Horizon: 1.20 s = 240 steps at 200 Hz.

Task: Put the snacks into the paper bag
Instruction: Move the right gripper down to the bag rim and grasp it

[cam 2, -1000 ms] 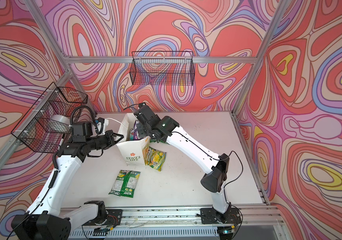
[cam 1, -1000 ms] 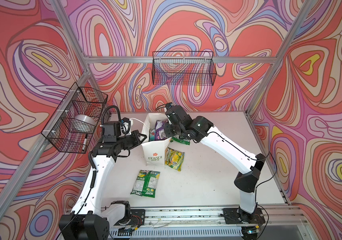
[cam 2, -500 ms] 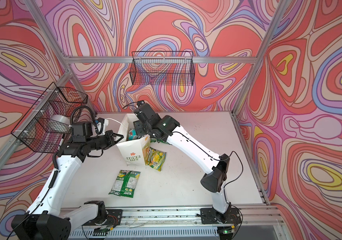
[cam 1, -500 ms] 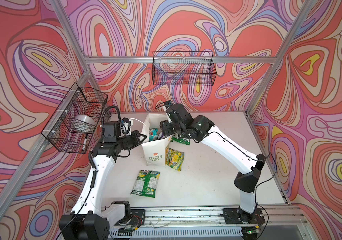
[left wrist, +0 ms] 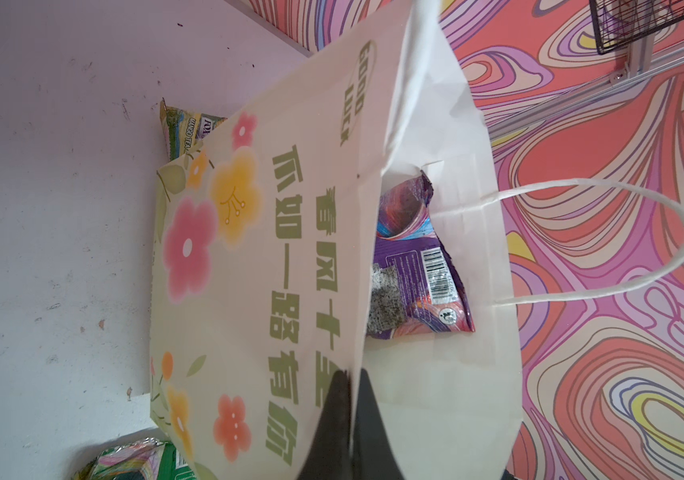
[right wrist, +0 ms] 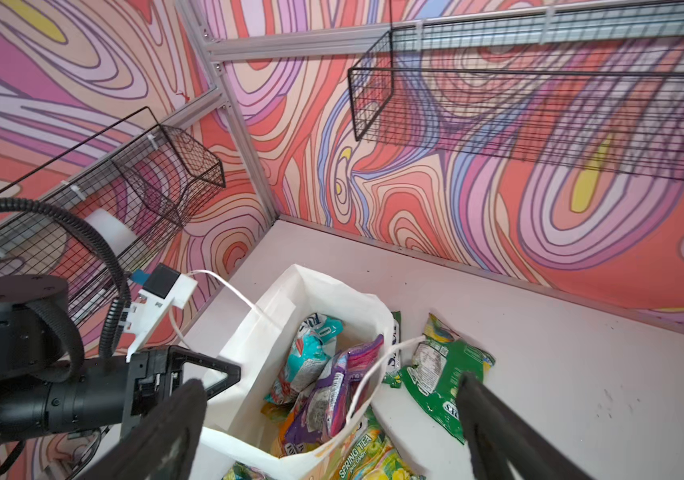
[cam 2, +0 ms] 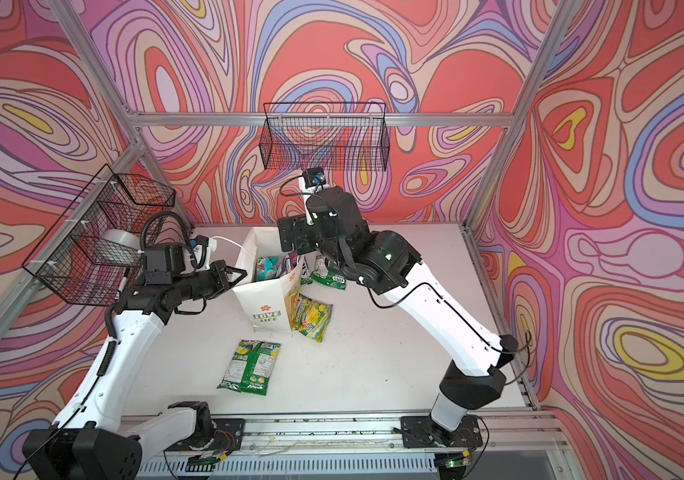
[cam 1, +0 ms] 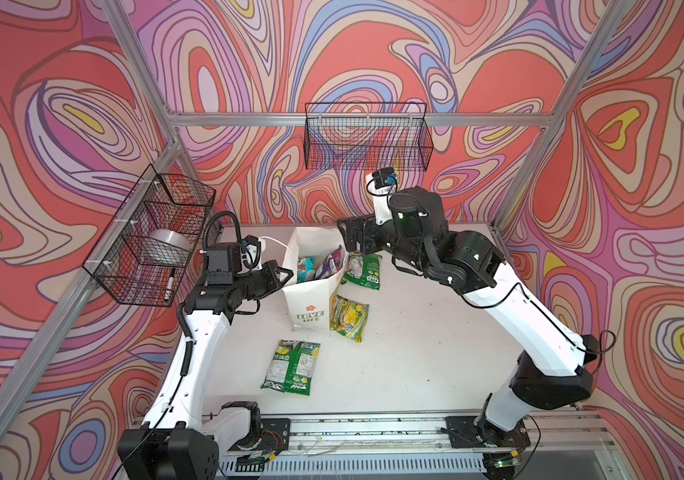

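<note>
- The left gripper [left wrist: 351, 399] is found pressed together on the wall of the paper bag [left wrist: 248, 270]. In the left wrist view one black finger lies against the printed outer face and the other against the inner face, with the paper pinched between them.
- In both top views this grip is placed at 9 o'clock on the bag's rim, with 12 o'clock taken as the back wall.
- The right gripper [right wrist: 329, 386] is found spread wide, and nothing is held between its fingers [right wrist: 165, 424]. In both top views it is held above the bag's rim at about 1 o'clock.
- The paper bag is stood upright and open on the table [cam 1: 415, 353], at about 11 o'clock from the table's centre. A flower and "LOVE LIFE" are read on its near side.
- Inside the bag a teal packet [right wrist: 311, 353] and a purple packet [right wrist: 332, 399] are seen uppermost. Further packets beneath them are only partly seen.
- One cord handle [right wrist: 228, 286] is arched outward at 9 o'clock, toward the left arm.
- Outside the bag, a green packet [cam 1: 363, 270] is laid flat just beside it at 2 o'clock.
- A yellow-green packet [cam 1: 348, 318] is set against the bag's base at 4 o'clock.
- A green-yellow packet [cam 1: 292, 365] is laid apart from the bag at 6 o'clock. Whether it is one packet or two lapped together cannot be told.
- A back-wall basket [cam 1: 367, 137] is hung at 12 o'clock and a left-wall basket [cam 1: 153, 245] at 9 o'clock.
</note>
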### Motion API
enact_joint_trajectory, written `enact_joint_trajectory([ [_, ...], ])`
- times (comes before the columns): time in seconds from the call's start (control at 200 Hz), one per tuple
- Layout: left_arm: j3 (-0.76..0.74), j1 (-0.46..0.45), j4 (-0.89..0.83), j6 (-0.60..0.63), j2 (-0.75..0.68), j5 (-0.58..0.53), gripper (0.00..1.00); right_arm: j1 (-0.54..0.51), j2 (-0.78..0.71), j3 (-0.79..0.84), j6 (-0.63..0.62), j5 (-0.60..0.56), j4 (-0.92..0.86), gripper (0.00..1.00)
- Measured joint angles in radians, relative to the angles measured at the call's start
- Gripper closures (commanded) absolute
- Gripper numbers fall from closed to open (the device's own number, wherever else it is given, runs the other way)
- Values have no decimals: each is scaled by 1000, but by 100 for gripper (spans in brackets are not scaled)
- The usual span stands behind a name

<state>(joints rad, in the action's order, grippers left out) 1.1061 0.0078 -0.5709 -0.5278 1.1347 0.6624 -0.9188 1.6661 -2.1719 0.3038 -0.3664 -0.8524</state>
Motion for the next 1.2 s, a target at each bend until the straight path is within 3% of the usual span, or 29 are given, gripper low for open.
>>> enact_joint_trajectory([
  [0.411, 0, 0, 0, 0, 0, -1, 100, 16, 88, 201, 94, -73, 19, 3],
  [0.736, 0, 0, 0, 0, 0, -1, 100, 76, 89, 249, 160, -36, 83, 17],
  [0.831, 0, 0, 0, 0, 0, -1, 100, 92, 100, 261, 172, -16, 98, 26],
  [0.896, 0, 0, 0, 0, 0, -1, 100, 101, 114, 267, 181, 2, 113, 39],
  [0.986, 0, 0, 0, 0, 0, -1, 100, 108, 129, 282, 196, 28, 129, 59],
  [1.131, 0, 0, 0, 0, 0, -1, 100, 110, 139, 286, 181, 70, 157, 99],
  [1.202, 0, 1, 0, 0, 0, -2, 100, 110, 148, 266, 180, 99, 159, 100],
])
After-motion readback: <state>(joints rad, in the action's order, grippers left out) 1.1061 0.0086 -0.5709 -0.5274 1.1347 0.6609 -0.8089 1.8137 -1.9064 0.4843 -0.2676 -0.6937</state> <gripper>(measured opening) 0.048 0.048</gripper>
